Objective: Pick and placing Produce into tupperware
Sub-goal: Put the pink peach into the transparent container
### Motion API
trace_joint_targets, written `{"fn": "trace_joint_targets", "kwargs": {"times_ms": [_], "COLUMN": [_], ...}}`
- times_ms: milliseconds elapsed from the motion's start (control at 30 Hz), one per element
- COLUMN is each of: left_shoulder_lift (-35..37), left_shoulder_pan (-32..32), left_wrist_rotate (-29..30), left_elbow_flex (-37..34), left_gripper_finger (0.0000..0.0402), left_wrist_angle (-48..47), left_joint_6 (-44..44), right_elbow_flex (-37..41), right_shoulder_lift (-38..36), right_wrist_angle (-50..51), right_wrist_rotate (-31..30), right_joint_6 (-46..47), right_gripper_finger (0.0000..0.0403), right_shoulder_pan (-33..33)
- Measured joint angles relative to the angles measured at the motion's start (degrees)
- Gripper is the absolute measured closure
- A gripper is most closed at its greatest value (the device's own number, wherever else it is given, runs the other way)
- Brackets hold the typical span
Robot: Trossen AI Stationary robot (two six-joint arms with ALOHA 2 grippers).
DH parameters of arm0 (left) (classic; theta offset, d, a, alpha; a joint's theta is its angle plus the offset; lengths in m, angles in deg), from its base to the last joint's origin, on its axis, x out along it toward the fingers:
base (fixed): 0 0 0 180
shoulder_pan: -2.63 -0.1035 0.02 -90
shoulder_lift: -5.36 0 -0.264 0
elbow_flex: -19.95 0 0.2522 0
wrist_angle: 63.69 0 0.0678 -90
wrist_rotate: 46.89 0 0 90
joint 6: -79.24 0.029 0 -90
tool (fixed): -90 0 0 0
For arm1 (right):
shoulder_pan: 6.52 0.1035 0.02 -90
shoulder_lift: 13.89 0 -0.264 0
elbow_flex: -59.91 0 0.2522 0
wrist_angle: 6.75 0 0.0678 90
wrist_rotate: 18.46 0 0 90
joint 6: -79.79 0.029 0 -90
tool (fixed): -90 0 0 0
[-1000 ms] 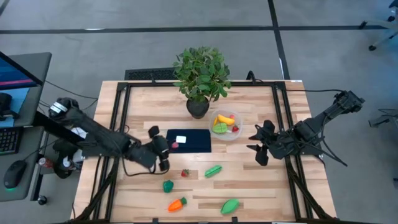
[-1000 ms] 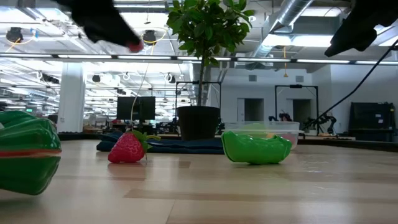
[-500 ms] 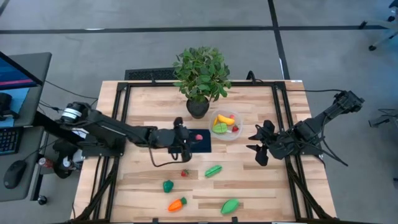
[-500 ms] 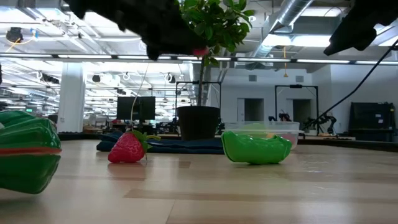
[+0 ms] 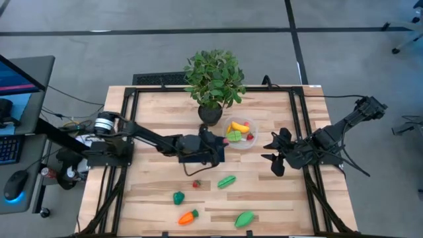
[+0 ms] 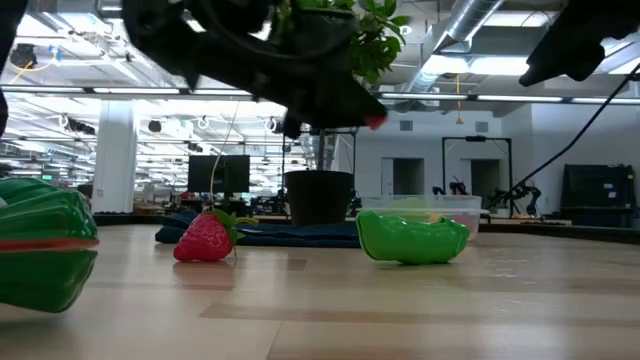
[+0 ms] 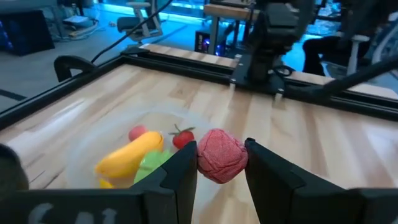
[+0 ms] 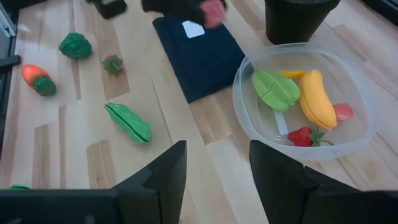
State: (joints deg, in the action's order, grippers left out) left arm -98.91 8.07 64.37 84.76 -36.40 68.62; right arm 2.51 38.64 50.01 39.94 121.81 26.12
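Observation:
My left gripper [image 5: 221, 141] is shut on a small red berry [image 7: 222, 163] and hovers at the left rim of the clear round tupperware [image 5: 251, 141]. The tupperware holds a yellow banana [image 8: 317, 99], a green piece [image 8: 275, 89], a strawberry [image 8: 301, 135] and a red piece [image 8: 342, 112]. More produce lies on the table toward the near edge: a strawberry [image 5: 196, 184], a green pod [image 5: 227, 181], a green piece [image 5: 178, 197], a carrot [image 5: 188, 216] and another green piece [image 5: 244, 219]. My right gripper [image 5: 273, 158] waits open to the right of the tupperware. My left gripper pinches the berry by its two opposite sides [image 7: 203, 157] between its two fingers [image 7: 179, 174]. The fingers come nearly level from the table's left. The berry is lifted clear of the table, just short of the tupperware's inside.
A potted plant [image 5: 213, 79] stands behind the tupperware at the far edge. A dark blue rectangle with a white label [image 8: 205, 53] lies flat under my left arm. Black frame rails [image 5: 125, 119] run along the table's left and right sides.
My left gripper has carried the red berry from the table's left toward the right and a little toward the far edge, over the dark blue rectangle to the tupperware's rim, sinking slightly. It has stayed shut on the berry.

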Motion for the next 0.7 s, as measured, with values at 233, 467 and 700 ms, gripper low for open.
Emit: {"fn": "trace_joint_targets", "kwargs": {"times_ms": [233, 467, 700], "left_shoulder_lift": [-8.8, -13.2, -13.2], "left_shoulder_pan": [-2.8, -5.4, -8.0], "left_wrist_rotate": [-0.3, 2.2, 5.1], "left_elbow_flex": [10.3, 21.0, 22.8], "left_gripper_finger": [0.0287, 0.0287, 0.0287], "left_wrist_angle": [-3.2, -20.9, -26.8], "left_joint_6": [-0.9, -6.6, -9.1], "right_elbow_flex": [0.0, 0.0, 0.0], "right_shoulder_lift": [0.0, 0.0, 0.0], "right_wrist_angle": [-0.2, -0.2, -0.1], "right_wrist_rotate": [0.0, 0.2, -0.2], "right_joint_6": [0.0, 0.0, -0.4], "right_gripper_finger": [0.0237, 0.0237, 0.0237], "right_shoulder_pan": [0.0, 0.0, 0.0]}}
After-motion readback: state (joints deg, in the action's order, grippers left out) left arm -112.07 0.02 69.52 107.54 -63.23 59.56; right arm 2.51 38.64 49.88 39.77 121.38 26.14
